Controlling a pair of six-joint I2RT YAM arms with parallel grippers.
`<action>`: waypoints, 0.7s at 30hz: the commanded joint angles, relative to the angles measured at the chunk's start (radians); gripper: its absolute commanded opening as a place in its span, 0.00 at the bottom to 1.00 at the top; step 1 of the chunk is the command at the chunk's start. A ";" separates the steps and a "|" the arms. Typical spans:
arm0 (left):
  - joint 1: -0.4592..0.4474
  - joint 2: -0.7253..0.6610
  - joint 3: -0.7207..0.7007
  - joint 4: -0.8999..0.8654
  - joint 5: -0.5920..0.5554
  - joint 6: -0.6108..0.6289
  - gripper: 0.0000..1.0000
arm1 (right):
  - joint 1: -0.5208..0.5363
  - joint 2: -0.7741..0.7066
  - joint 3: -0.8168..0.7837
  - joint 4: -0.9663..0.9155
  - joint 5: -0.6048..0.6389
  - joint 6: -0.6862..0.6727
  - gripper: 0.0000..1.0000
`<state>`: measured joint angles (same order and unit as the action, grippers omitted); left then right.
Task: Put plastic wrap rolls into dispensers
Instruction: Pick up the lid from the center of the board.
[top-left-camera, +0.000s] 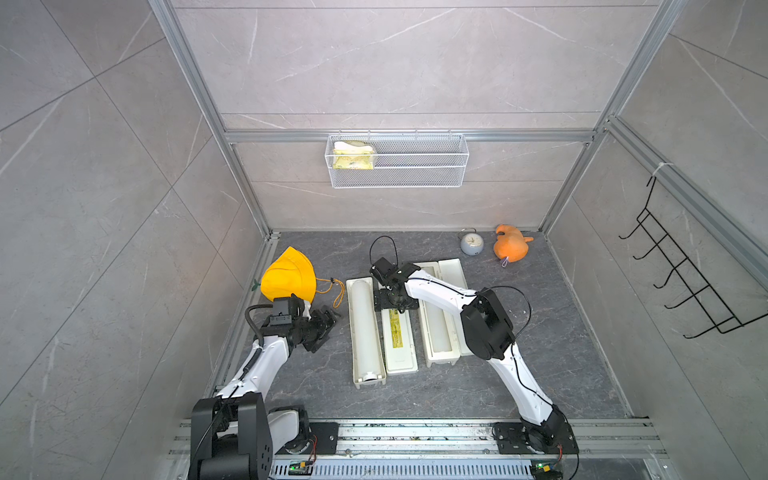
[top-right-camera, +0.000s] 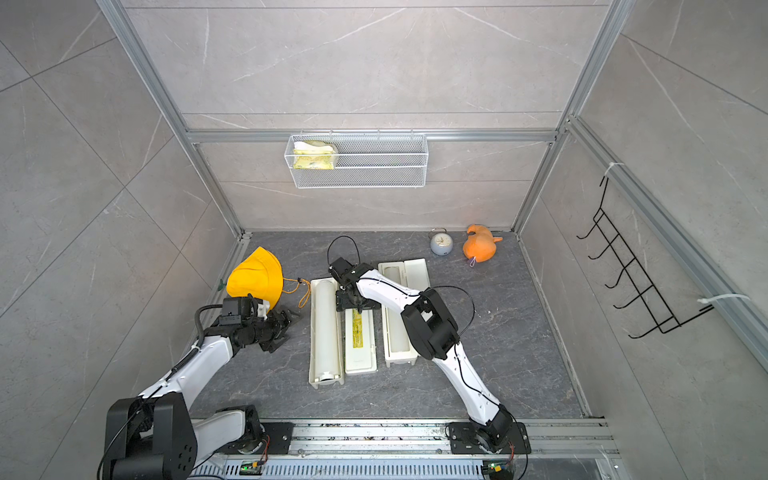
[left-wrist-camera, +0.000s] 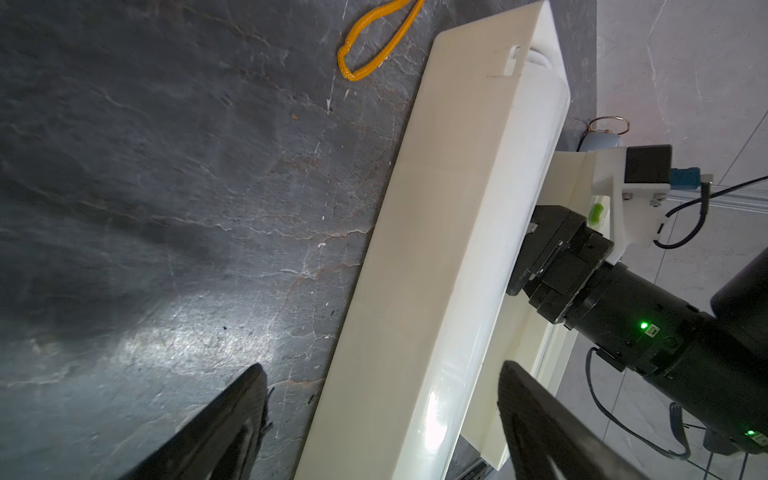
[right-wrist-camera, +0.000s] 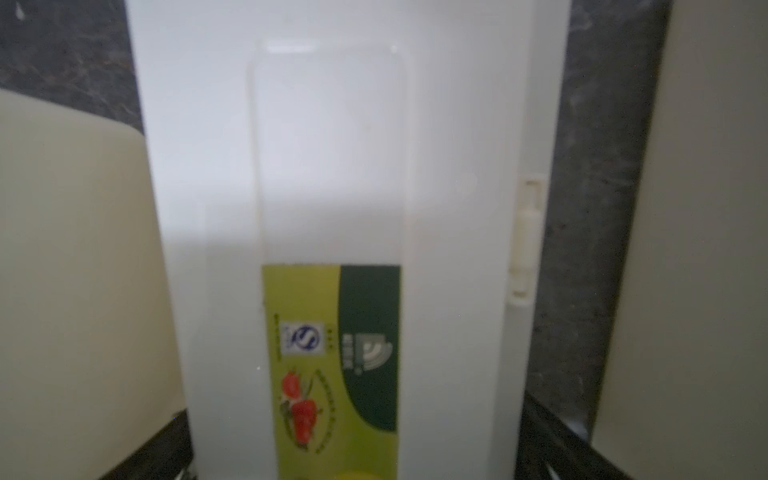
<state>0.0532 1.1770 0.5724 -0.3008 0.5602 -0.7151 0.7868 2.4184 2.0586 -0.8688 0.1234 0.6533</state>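
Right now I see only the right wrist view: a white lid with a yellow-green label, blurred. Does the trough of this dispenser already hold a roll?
Observer: Yes. In both top views a plastic wrap roll lies in the trough beside that open lid.
Operator: Where is the left tool?
Observer: The left tool is open and empty, beside the trough's outer wall, not touching it.
Operator: Is there another dispenser?
Observer: Yes, a second dispenser lies open beyond the lid, partly hidden by the right arm.

Two dispensers (top-left-camera: 401, 357) (top-left-camera: 454, 272), two rolls (top-left-camera: 365, 328) (top-left-camera: 438, 332); one each of hat (top-left-camera: 286, 276), clock (top-left-camera: 471, 243), toy (top-left-camera: 511, 247), basket (top-left-camera: 419, 166), rack (top-left-camera: 688, 282).
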 joint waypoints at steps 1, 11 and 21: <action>-0.009 0.007 -0.008 0.032 0.031 -0.016 0.88 | 0.008 0.018 -0.037 0.019 -0.060 0.000 1.00; -0.009 0.000 0.008 0.015 0.026 -0.009 0.88 | 0.003 -0.146 -0.212 0.149 -0.041 -0.001 0.96; -0.009 -0.046 0.045 -0.058 0.015 0.030 0.88 | -0.001 -0.364 -0.356 0.229 -0.064 -0.046 0.92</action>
<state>0.0452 1.1618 0.5705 -0.3222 0.5594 -0.7177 0.7902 2.1509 1.7248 -0.6643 0.0776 0.6369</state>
